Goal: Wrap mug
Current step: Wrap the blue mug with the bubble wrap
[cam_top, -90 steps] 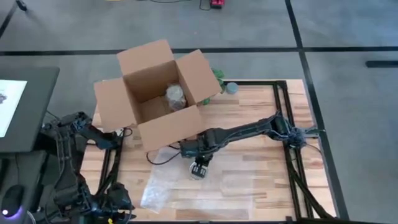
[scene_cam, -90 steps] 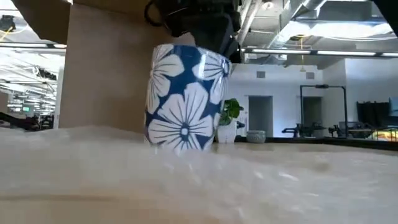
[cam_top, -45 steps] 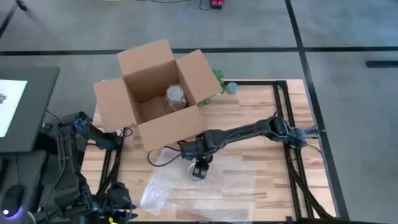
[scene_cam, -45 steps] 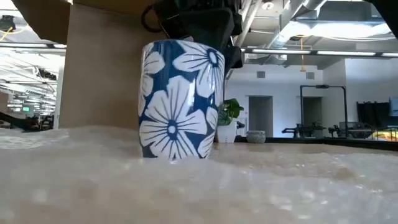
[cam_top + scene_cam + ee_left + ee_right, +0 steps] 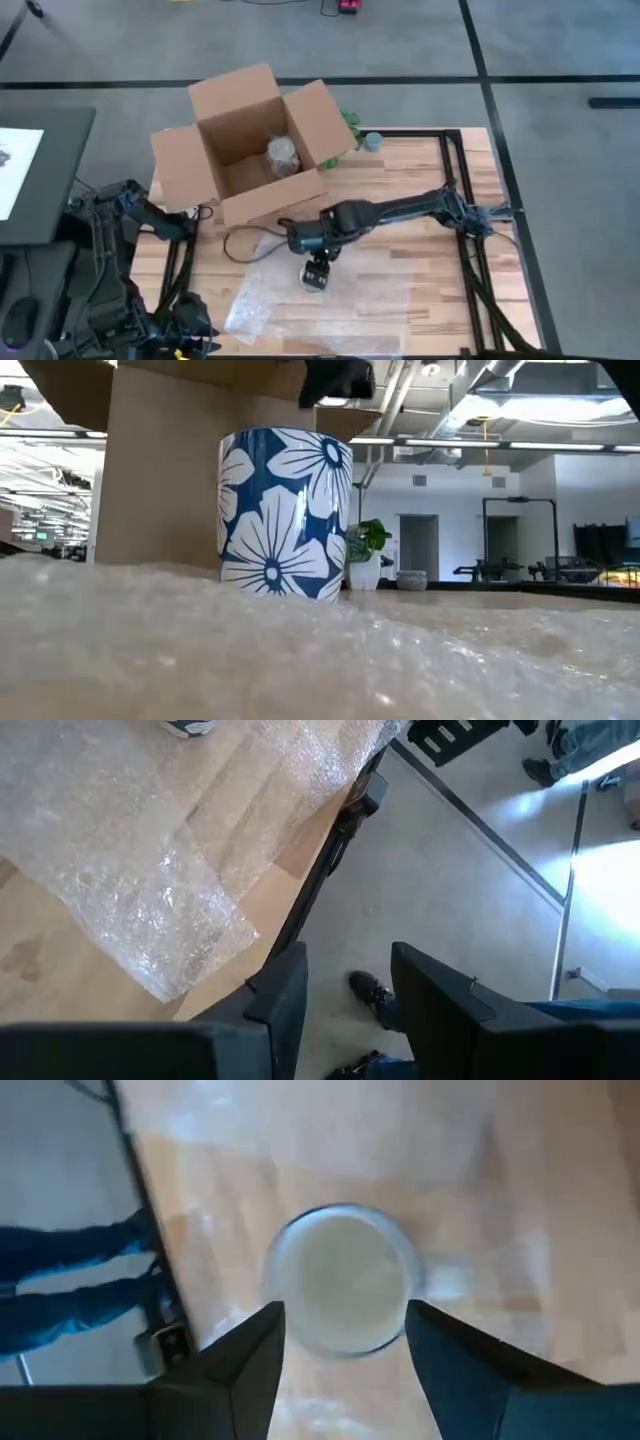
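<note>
The mug (image 5: 285,510), blue with white flowers, stands upright by its base on the clear bubble wrap (image 5: 300,305) spread over the table's near middle. In the right wrist view I look down into its white inside (image 5: 345,1280). My right gripper (image 5: 317,272) hangs open just above the mug (image 5: 318,288). Its fingers (image 5: 250,1350) stand to either side of the rim, clear of it. My left gripper (image 5: 345,1000) is open and parked beyond the table's near left corner, over the floor.
An open cardboard box (image 5: 250,150) with a wrapped bundle (image 5: 283,155) inside stands at the far left, right behind the mug. A small plant (image 5: 350,125) and a grey cup (image 5: 372,141) sit beside it. A cable (image 5: 250,250) lies by the box. A person's legs (image 5: 70,1270) show beyond the near edge.
My right gripper has brought the tilted mug upright and down. It has set the mug on the bubble wrap, let go and risen above it. The mug now stands free.
</note>
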You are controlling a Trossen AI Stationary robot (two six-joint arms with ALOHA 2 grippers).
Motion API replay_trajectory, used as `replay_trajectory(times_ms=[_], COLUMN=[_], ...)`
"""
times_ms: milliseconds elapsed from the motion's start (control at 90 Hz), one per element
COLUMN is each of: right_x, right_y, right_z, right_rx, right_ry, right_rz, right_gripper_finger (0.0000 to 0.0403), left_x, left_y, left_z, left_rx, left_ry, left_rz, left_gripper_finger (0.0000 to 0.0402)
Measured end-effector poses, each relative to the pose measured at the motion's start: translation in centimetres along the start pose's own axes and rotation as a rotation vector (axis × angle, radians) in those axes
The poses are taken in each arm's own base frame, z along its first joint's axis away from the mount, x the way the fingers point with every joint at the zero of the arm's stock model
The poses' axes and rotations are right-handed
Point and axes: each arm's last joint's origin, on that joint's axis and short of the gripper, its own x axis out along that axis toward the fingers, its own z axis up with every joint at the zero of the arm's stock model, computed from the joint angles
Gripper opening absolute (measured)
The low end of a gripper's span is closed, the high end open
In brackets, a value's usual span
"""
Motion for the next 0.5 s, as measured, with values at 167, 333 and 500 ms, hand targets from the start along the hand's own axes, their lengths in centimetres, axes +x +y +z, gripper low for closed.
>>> replay_trajectory(times_ms=[167, 333, 500], right_x=[-0.7, -0.9, -0.8], right_y=[4.1, 6.7, 8.3], right_z=[-3.9, -6.8, -8.4], right_rx=[-0.111, -0.151, -0.164], right_ry=[-0.004, 0.027, 0.011], right_rz=[-0.117, -0.138, -0.143], right_gripper_finger=[0.0187, 0.0187, 0.0187], left_x=[1.5, 4.1, 7.6], left_y=[-0.6, -1.2, -1.3], left_z=[-0.5, -0.9, -1.4], left_rx=[-0.032, -0.017, -0.066], left_ry=[-0.008, -0.029, -0.062], left_rz=[0.006, 0.044, 0.128], left_gripper_finger=[0.0126, 0.0126, 0.0126])
